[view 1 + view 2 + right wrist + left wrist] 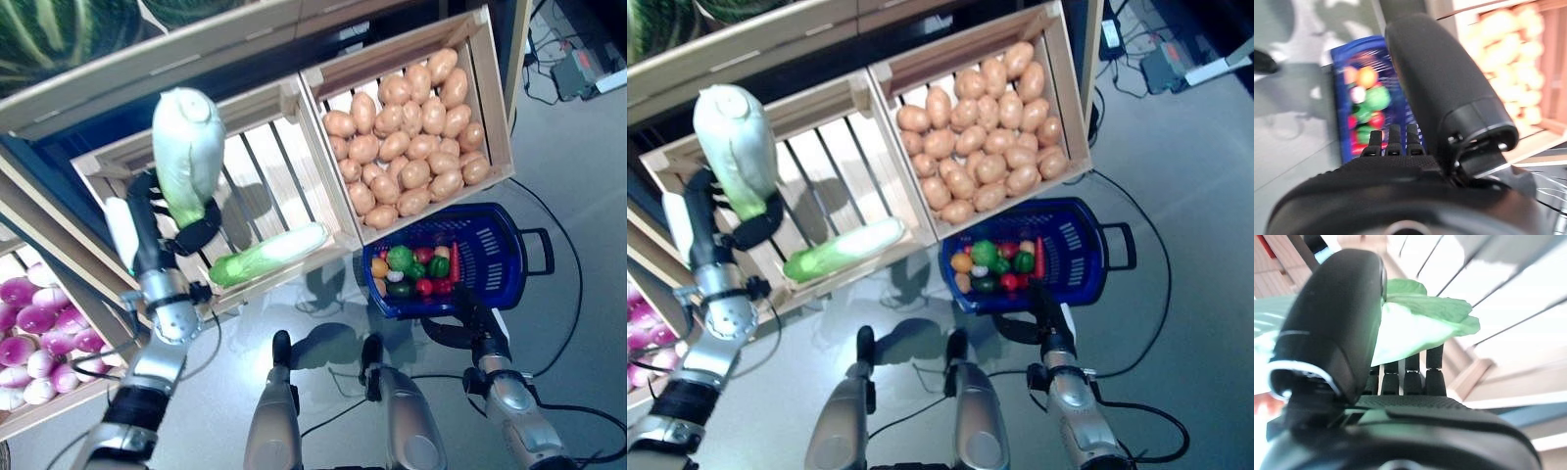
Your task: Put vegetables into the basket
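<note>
My left hand (pixel 193 236) is raised over the slatted wooden crate (pixel 284 103), shut on the leafy end of a pale green napa cabbage (pixel 188 147) that stands upright above it. In the left wrist view the thumb (pixel 1337 318) and curled fingers pinch the green leaves (pixel 1422 323). A second cabbage (pixel 269 253) lies in the crate's front corner. On the floor stands the blue basket (pixel 497 257), holding several small vegetables (pixel 416 269). My right hand (pixel 458 329) hovers by its near rim, open and empty.
A crate of potatoes (pixel 411 137) stands right of the slatted crate, just behind the basket. At the far left a crate holds purple and white turnips (pixel 34 338). Watermelons (pixel 59 34) lie on the shelf above. Grey floor spreads around the basket.
</note>
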`<state>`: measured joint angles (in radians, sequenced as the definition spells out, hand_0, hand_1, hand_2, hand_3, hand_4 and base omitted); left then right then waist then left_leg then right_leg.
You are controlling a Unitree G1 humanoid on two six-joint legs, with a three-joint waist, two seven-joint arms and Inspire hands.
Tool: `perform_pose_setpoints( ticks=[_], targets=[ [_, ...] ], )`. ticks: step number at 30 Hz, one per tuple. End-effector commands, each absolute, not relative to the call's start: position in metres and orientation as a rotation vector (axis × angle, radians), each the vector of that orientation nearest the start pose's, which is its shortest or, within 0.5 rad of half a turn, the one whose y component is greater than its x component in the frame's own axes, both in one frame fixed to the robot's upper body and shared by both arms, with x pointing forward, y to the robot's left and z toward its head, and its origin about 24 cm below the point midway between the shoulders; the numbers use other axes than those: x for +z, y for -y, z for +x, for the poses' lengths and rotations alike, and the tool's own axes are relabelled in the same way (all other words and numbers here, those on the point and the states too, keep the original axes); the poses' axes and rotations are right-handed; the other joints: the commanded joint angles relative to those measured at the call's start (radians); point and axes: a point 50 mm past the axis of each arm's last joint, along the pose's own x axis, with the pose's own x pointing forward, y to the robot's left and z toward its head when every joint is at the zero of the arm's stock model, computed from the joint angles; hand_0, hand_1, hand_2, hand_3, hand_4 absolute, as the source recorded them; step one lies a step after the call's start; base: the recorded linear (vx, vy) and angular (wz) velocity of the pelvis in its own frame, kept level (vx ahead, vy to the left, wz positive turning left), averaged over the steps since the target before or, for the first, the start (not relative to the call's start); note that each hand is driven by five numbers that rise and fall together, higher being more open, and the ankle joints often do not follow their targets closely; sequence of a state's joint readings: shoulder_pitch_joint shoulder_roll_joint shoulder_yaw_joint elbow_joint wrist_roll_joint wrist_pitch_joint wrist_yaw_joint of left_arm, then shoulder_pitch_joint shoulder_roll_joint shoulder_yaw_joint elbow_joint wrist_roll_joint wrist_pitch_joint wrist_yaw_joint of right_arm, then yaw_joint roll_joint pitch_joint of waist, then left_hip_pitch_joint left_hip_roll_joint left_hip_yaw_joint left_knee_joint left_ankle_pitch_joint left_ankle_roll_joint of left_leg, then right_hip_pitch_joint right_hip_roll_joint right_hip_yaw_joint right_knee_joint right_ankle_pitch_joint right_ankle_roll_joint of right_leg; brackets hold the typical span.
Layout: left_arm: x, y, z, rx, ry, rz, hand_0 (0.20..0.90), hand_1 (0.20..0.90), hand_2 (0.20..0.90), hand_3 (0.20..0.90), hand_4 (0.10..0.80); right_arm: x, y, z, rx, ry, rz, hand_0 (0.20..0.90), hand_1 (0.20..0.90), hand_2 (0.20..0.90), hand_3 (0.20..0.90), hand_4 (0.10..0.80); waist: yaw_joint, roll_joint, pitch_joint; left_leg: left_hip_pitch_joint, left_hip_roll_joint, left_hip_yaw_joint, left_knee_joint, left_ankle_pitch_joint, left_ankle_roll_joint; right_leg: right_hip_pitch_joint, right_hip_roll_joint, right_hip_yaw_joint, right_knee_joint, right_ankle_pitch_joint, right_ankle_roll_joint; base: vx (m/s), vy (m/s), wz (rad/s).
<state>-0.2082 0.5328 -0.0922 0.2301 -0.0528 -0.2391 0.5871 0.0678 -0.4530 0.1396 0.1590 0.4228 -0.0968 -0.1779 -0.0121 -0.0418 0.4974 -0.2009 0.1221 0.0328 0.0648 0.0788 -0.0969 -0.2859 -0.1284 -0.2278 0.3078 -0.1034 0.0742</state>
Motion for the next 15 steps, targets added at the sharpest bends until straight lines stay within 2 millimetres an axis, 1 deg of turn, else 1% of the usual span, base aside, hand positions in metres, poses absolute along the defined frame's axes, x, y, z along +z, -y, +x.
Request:
perform_pose_setpoints(
  ticks=[1,3,4,6,8,9,11,13,15],
  targets=[
    [0.129,-0.234,0.283,0.316,0.517,0.387,0.300,0.300,0.300,0.300,0.400,0.059,0.226,0.239,0.012,0.102,0.065,0.900,0.900,0.900,0.900,0.800,-0.007,-0.035,-0.147,0.011,-0.034,0.034,0.023,-0.035,0.008,0.184,-0.002,-0.018,-0.222,0.086,0.014,0.003,-0.050,-0.01],
    [0.117,-0.229,0.283,0.281,0.460,0.392,0.300,0.300,0.300,0.300,0.400,0.065,0.221,0.240,0.066,0.114,0.089,0.900,0.900,0.900,0.900,0.800,-0.008,-0.036,-0.164,0.037,-0.031,0.035,0.008,-0.034,0.008,0.207,0.002,-0.017,-0.236,0.090,0.016,0.024,-0.027,0.02],
    [0.107,-0.227,0.284,0.260,0.399,0.378,0.300,0.300,0.300,0.300,0.400,0.071,0.216,0.241,0.124,0.141,0.097,0.900,0.900,0.900,0.900,0.800,-0.007,-0.035,-0.180,0.061,-0.027,0.038,-0.013,-0.028,0.008,0.229,0.005,-0.016,-0.251,0.094,0.015,0.052,-0.001,0.01],
    [0.089,-0.224,0.285,0.220,0.310,0.382,0.300,0.300,0.300,0.300,0.400,0.075,0.211,0.242,0.174,0.131,0.136,0.900,0.900,0.900,0.900,0.800,-0.006,-0.034,-0.210,0.092,-0.024,0.037,-0.046,-0.018,0.005,0.258,0.006,-0.014,-0.282,0.108,0.020,0.056,-0.007,-0.03],
    [0.081,-0.222,0.285,0.201,0.268,0.396,0.300,0.300,0.300,0.300,0.400,0.074,0.209,0.244,0.179,0.100,0.182,0.900,0.900,0.900,0.900,0.800,-0.003,-0.035,-0.230,0.110,-0.023,0.038,-0.068,-0.011,0.002,0.277,0.007,-0.015,-0.307,0.121,0.024,0.042,-0.032,-0.04],
    [0.073,-0.222,0.285,0.189,0.216,0.365,0.300,0.300,0.300,0.300,0.400,0.076,0.208,0.245,0.192,0.086,0.237,0.900,0.900,0.900,0.900,0.800,-0.002,-0.036,-0.246,0.129,-0.021,0.041,-0.089,-0.004,0.001,0.293,0.007,-0.016,-0.328,0.132,0.028,0.047,-0.034,-0.05],
    [0.066,-0.215,0.286,0.156,0.192,0.409,0.300,0.300,0.300,0.300,0.400,0.077,0.201,0.248,0.231,0.078,0.286,0.900,0.900,0.900,0.900,0.800,0.001,-0.036,-0.264,0.148,-0.018,0.045,-0.113,0.001,-0.003,0.313,0.009,-0.020,-0.357,0.144,0.031,0.036,-0.026,-0.05],
    [0.059,-0.209,0.287,0.125,0.155,0.414,0.300,0.300,0.300,0.300,0.400,0.086,0.192,0.250,0.299,0.078,0.309,0.900,0.900,0.900,0.900,0.800,0.004,-0.034,-0.282,0.162,-0.016,0.046,-0.134,0.005,-0.006,0.325,0.009,-0.022,-0.377,0.156,0.036,0.024,-0.018,-0.03],
    [0.053,-0.205,0.287,0.095,0.128,0.435,0.300,0.300,0.300,0.300,0.400,0.091,0.181,0.251,0.373,0.058,0.328,0.900,0.900,0.900,0.900,0.800,0.006,-0.032,-0.300,0.174,-0.015,0.045,-0.146,0.004,-0.007,0.334,0.011,-0.021,-0.393,0.162,0.037,0.016,0.001,-0.01]
  ],
)
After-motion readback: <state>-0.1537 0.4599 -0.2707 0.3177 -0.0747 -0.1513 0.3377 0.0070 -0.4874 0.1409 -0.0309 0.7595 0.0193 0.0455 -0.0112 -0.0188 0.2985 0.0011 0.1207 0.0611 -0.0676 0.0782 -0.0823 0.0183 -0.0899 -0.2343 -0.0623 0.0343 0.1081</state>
